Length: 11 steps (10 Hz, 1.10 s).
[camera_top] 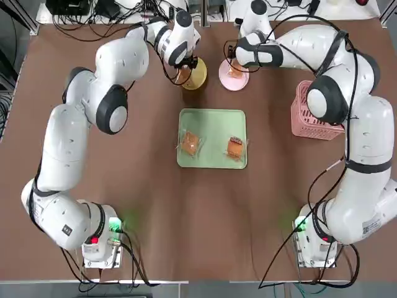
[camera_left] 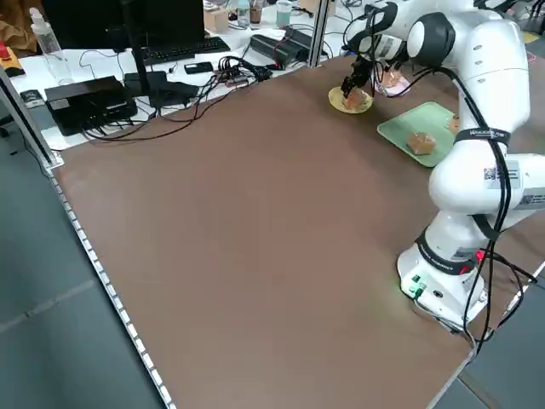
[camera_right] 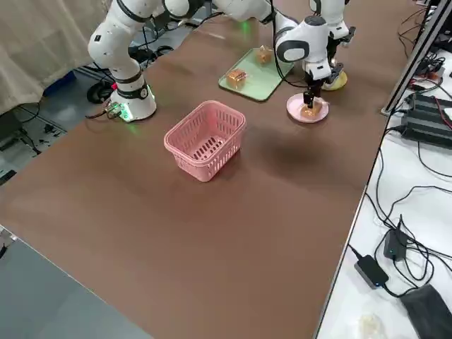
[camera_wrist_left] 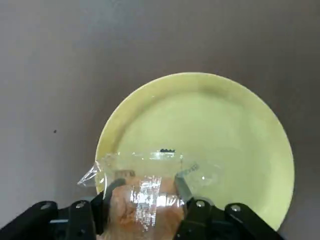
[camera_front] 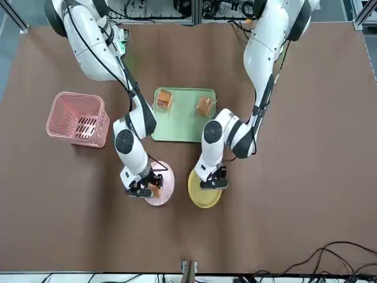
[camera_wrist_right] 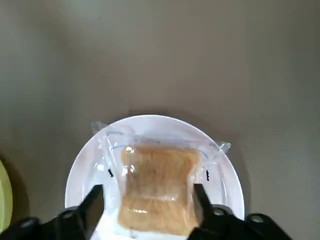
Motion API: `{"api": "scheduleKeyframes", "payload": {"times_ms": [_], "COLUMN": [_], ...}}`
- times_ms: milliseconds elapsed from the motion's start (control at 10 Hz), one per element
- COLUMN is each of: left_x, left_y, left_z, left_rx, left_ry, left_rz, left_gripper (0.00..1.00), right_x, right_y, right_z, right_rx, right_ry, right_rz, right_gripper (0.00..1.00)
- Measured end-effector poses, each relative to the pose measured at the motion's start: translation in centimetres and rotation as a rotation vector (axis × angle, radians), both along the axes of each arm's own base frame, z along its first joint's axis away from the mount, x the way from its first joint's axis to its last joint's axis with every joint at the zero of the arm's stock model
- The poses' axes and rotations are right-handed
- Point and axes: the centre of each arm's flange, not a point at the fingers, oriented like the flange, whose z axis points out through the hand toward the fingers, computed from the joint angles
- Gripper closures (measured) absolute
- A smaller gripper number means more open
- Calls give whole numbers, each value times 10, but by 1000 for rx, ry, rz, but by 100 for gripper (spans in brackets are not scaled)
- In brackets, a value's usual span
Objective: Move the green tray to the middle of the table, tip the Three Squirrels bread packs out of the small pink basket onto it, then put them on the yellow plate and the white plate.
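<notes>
Green tray (camera_top: 212, 118), two bread packs (camera_top: 190, 144), two plates (camera_top: 234, 78)

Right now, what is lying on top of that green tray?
Two bread packs lie apart on the green tray, nothing else. Whatever sits beneath the tray is covered.

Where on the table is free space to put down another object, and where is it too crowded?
The table is bare between the green tray and the arm bases, and left of the tray. It is crowded beyond the tray: the left pincer is letting go of a bread pack on the yellow plate, and the right pincer stands over the white plate. The pink basket borders the right.
</notes>
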Motion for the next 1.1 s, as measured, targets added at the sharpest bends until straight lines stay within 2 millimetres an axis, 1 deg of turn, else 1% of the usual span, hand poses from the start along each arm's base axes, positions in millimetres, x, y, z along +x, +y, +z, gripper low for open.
{"api": "scheduleKeyframes", "payload": {"times_ms": [100,200,300,400,500,600,700,800,900,1000,1100], "left_x": [2,4,5,6,6,7,7,7,8,8,8], "left_y": [-3,-4,-5,-7,-8,-9,-9,-9,-9,-10,-10], "left_z": [3,4,4,3,1,-2,-2,-1,-1,0,0], "left_rx": [-12,-18,-25,-36,-44,-50,-54,-56,-57,-58,-59], "left_ry": [-12,-19,-26,-35,-40,-45,-48,-50,-52,-53,-54], "left_rz": [7,10,10,15,21,22,21,22,22,22,22], "left_gripper": [52,52,50,47,43,42,41,37,31,16,3], "right_x": [0,0,-1,-3,-4,-7,-10,-18,-33,-55,-85], "right_y": [1,1,1,0,-1,-3,-4,-7,-11,-13,-9], "right_z": [1,1,0,2,11,26,47,68,83,93,96], "right_rx": [1,1,-9,-24,-41,-56,-64,-69,-75,-85,-100], "right_ry": [-2,0,19,49,79,105,116,119,127,143,166], "right_rz": [0,1,1,2,2,2,3,5,9,21,38], "right_gripper": [17,13,4,2,2,2,2,2,2,2,3]}}
